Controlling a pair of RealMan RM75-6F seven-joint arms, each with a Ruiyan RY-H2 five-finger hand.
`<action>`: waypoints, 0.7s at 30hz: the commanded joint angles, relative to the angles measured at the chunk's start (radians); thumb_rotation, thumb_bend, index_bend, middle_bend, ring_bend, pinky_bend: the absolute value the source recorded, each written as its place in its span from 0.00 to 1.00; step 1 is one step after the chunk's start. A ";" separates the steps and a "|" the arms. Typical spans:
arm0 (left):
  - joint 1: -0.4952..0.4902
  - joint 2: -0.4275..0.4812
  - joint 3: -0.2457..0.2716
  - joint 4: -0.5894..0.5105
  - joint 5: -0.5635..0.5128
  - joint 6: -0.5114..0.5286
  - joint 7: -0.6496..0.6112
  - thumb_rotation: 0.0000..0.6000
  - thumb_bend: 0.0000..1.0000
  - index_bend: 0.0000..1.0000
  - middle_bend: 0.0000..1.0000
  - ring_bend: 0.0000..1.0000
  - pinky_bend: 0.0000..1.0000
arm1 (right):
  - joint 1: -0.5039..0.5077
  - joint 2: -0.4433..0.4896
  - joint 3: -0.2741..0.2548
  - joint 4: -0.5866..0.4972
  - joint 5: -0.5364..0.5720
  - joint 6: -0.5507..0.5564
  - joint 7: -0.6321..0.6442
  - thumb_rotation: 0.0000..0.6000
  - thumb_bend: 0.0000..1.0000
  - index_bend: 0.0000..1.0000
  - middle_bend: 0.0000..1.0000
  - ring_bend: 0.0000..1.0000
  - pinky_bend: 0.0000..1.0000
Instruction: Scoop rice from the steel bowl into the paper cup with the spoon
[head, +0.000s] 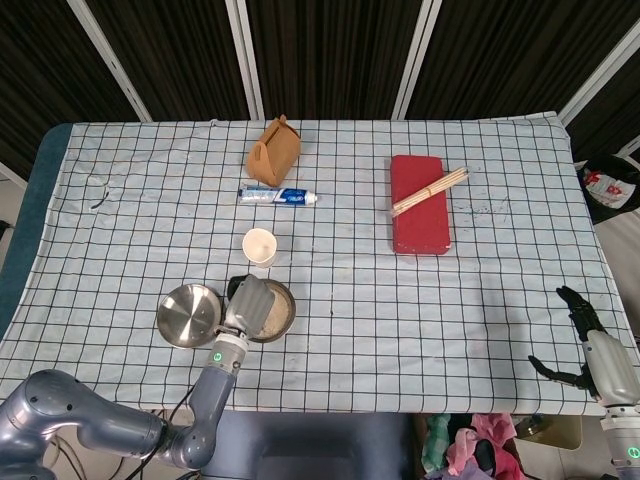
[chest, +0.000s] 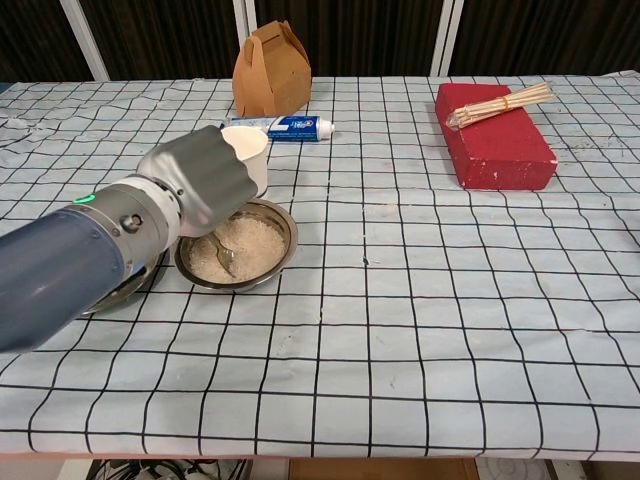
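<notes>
The steel bowl (chest: 291, 240) of white rice sits at the front left of the checked cloth, also seen in the head view (head: 290, 312). My left hand (chest: 200, 182) hovers over the bowl's left side and grips a metal spoon (chest: 227, 258), whose tip dips into the rice. The same left hand (head: 246, 303) covers the bowl's left half in the head view. Just behind the bowl stands the white paper cup (chest: 247, 150), upright; in the head view the cup (head: 260, 246) looks empty. My right hand (head: 590, 345) hangs off the table's front right corner, fingers spread, holding nothing.
A second, empty steel bowl (head: 187, 315) lies left of the rice bowl, mostly behind my left arm in the chest view. Further back are a toothpaste tube (head: 278, 195), a brown paper box (head: 273, 150) and a red brick (head: 419, 225) with wooden sticks (head: 430, 190) on top.
</notes>
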 joint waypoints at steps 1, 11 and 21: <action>0.002 0.005 0.001 -0.001 0.016 0.006 -0.015 1.00 0.46 0.75 1.00 1.00 1.00 | 0.000 0.000 0.000 0.000 0.000 0.001 -0.001 1.00 0.16 0.00 0.00 0.00 0.18; 0.019 -0.004 0.023 0.033 0.111 0.013 -0.092 1.00 0.46 0.76 1.00 1.00 1.00 | -0.001 0.000 0.000 -0.001 0.000 0.001 -0.002 1.00 0.16 0.00 0.00 0.00 0.18; 0.066 -0.031 0.025 0.102 0.172 0.016 -0.198 1.00 0.46 0.76 1.00 1.00 1.00 | -0.001 0.000 -0.001 0.001 -0.002 0.001 -0.004 1.00 0.16 0.00 0.00 0.00 0.18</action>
